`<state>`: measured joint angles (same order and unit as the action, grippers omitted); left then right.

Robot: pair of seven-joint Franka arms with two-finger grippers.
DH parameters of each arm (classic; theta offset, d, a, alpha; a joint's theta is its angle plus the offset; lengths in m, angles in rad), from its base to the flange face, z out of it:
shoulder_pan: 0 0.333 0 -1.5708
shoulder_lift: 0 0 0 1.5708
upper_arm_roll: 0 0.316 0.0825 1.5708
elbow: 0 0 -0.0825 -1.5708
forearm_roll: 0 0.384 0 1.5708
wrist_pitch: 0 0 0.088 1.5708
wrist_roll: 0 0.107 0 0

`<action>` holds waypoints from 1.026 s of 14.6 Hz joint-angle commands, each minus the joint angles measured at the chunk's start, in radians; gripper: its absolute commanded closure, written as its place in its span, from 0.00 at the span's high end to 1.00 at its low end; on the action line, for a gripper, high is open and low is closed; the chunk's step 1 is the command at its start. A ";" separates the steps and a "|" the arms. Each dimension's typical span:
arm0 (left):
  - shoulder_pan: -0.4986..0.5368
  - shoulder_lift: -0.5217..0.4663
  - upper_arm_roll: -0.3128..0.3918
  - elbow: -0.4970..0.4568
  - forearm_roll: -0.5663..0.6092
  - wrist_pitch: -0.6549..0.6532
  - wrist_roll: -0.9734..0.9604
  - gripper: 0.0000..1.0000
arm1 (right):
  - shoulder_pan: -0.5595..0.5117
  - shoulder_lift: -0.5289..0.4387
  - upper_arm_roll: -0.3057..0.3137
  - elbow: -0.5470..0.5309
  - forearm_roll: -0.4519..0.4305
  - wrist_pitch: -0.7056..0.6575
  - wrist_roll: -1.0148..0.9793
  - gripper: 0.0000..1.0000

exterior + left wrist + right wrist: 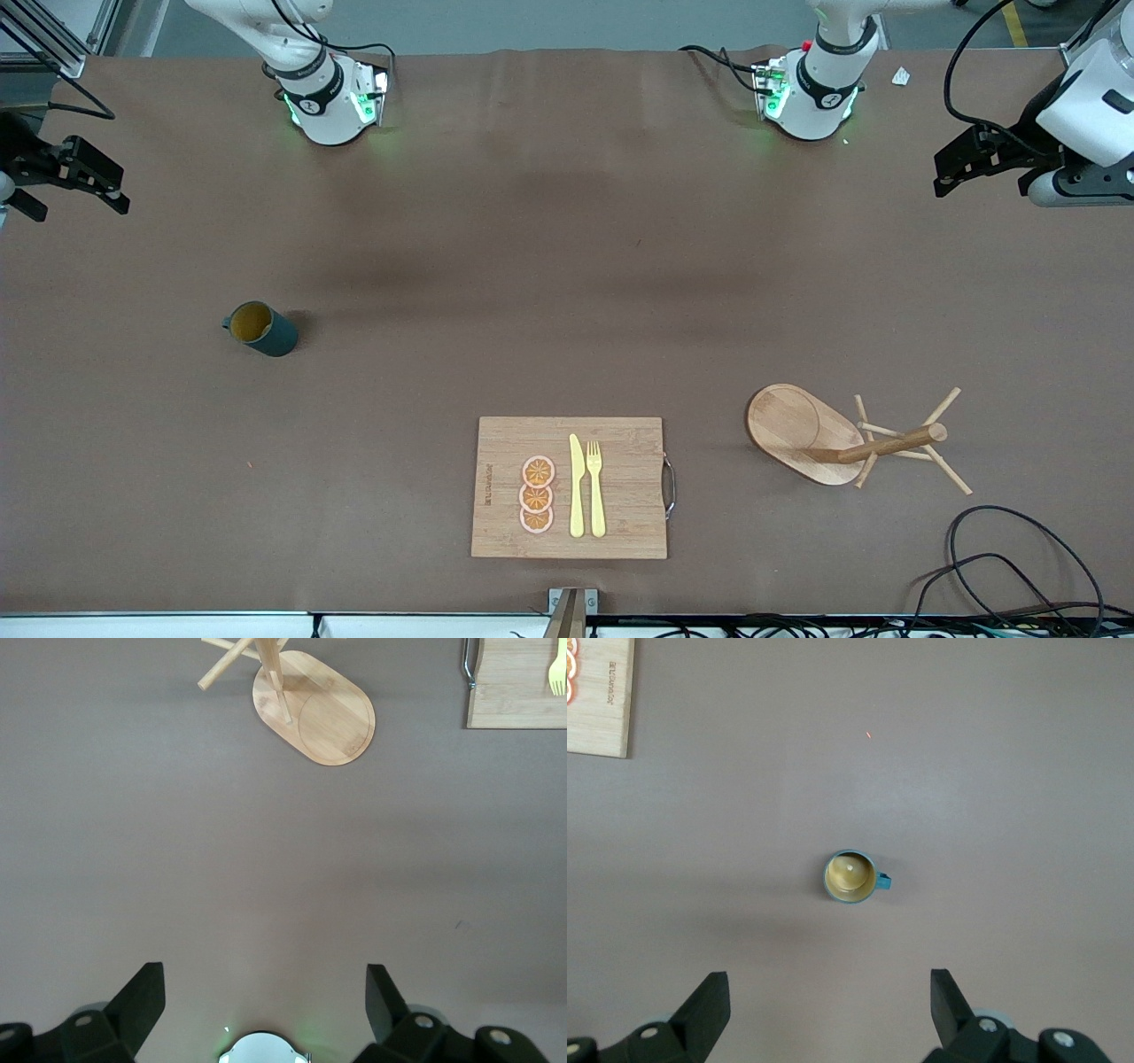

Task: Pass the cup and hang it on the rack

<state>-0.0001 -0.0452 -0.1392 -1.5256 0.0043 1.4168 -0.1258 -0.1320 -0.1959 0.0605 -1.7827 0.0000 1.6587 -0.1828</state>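
The dark teal cup (260,328) stands upright on the table toward the right arm's end, its yellow inside showing; the right wrist view looks straight down into the cup (850,877). My right gripper (111,182) hangs open and empty high over that end's table edge, well apart from the cup; its own view shows the right gripper (828,974) with jaws spread wide. The wooden rack (850,439) stands toward the left arm's end, nearer the front camera than the cup. My left gripper (943,175) waits open high over that end, and the rack (314,709) lies far off from the left gripper (266,970).
A rectangular cutting board (633,496) lies near the table's front edge, between cup and rack. It carries three orange slices (537,494), a yellow knife (577,487) and a fork (595,487). Black cables (1001,558) loop at the front corner near the rack.
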 commanded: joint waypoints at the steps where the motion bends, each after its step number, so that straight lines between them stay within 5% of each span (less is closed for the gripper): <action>1: 0.003 0.015 -0.022 0.022 0.008 -0.016 -0.008 1.00 | -0.003 0.009 0.004 0.017 0.014 -0.019 -0.011 1.00; 15: 0.015 0.005 -0.023 0.050 0.013 -0.075 -0.008 1.00 | -0.005 0.007 0.005 0.014 0.014 -0.036 0.003 1.00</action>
<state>0.0100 -0.0387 -0.1536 -1.4944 0.0054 1.3628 -0.1259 -0.1319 -0.1951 0.0613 -1.7826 0.0004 1.6385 -0.1829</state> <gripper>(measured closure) 0.000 0.000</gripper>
